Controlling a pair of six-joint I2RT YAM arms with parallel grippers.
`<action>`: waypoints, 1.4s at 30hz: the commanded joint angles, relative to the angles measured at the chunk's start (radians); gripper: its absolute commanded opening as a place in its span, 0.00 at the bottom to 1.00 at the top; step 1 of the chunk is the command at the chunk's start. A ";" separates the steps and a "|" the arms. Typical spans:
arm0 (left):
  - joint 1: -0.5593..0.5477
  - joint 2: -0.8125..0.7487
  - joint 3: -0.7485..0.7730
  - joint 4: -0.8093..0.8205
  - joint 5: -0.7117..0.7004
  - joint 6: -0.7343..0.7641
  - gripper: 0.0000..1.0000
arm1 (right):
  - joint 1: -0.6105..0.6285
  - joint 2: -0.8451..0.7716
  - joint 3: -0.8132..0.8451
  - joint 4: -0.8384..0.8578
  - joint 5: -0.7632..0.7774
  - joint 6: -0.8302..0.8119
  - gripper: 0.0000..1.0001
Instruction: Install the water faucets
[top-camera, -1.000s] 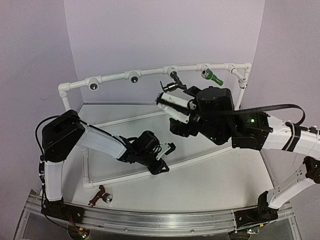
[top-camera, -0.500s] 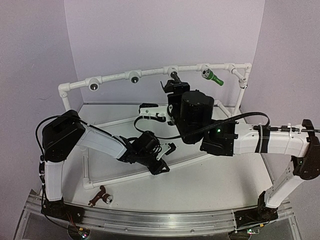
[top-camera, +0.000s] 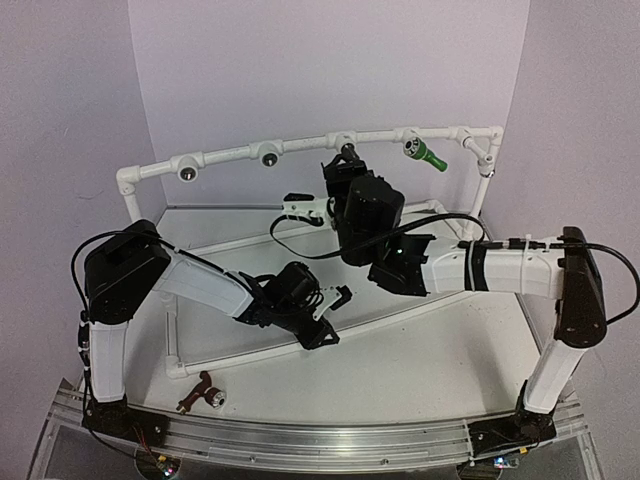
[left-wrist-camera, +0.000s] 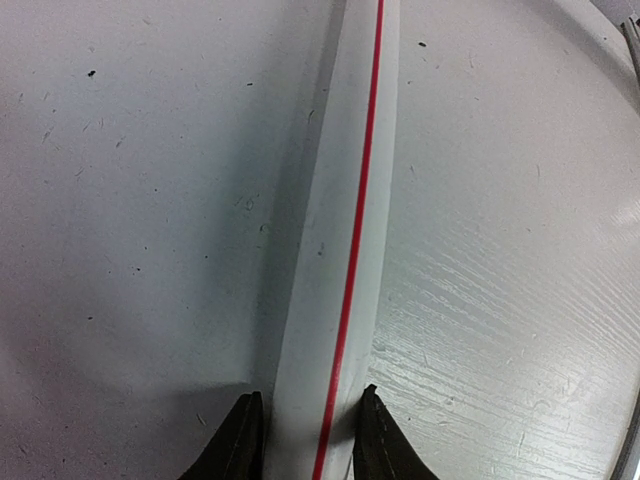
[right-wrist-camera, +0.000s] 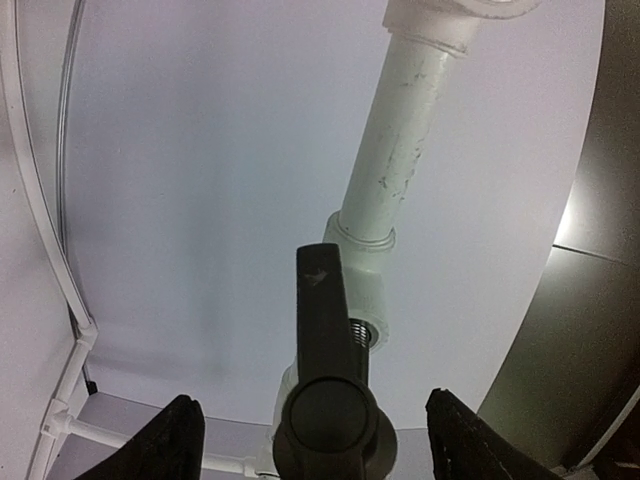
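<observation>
A black water faucet (right-wrist-camera: 325, 405) sits threaded into a tee socket (right-wrist-camera: 366, 285) of the white pipe frame (top-camera: 225, 152), its lever (right-wrist-camera: 320, 300) pointing up. My right gripper (right-wrist-camera: 311, 395) is open around it, with a gap on each side. In the top view the black faucet (top-camera: 347, 153) shows just above the right gripper (top-camera: 336, 177). A green faucet (top-camera: 428, 156) is fitted one socket to the right. A reddish-brown faucet (top-camera: 200, 390) lies on the table at the front left. My left gripper (top-camera: 333, 318) is shut on the frame's low pipe (left-wrist-camera: 340, 250), which bears a red stripe.
Two tee sockets (top-camera: 187, 172) (top-camera: 268, 157) on the top rail stand open. The frame's upright (top-camera: 484, 185) rises at the right. The metal rail (top-camera: 320, 435) runs along the table's near edge. A lilac wall (top-camera: 330, 70) backs the frame.
My right wrist has turned and swung left up to the black faucet, and its jaws have narrowed around it. The left arm has not moved.
</observation>
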 joint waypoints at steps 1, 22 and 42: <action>-0.017 0.123 -0.077 -0.255 0.024 -0.116 0.07 | -0.019 0.044 0.035 0.208 -0.007 -0.119 0.72; -0.017 0.112 -0.082 -0.251 0.037 -0.116 0.07 | -0.062 0.122 0.101 0.268 -0.054 -0.111 0.25; -0.017 0.116 -0.082 -0.250 0.042 -0.117 0.06 | -0.066 0.143 0.220 0.099 0.008 0.364 0.00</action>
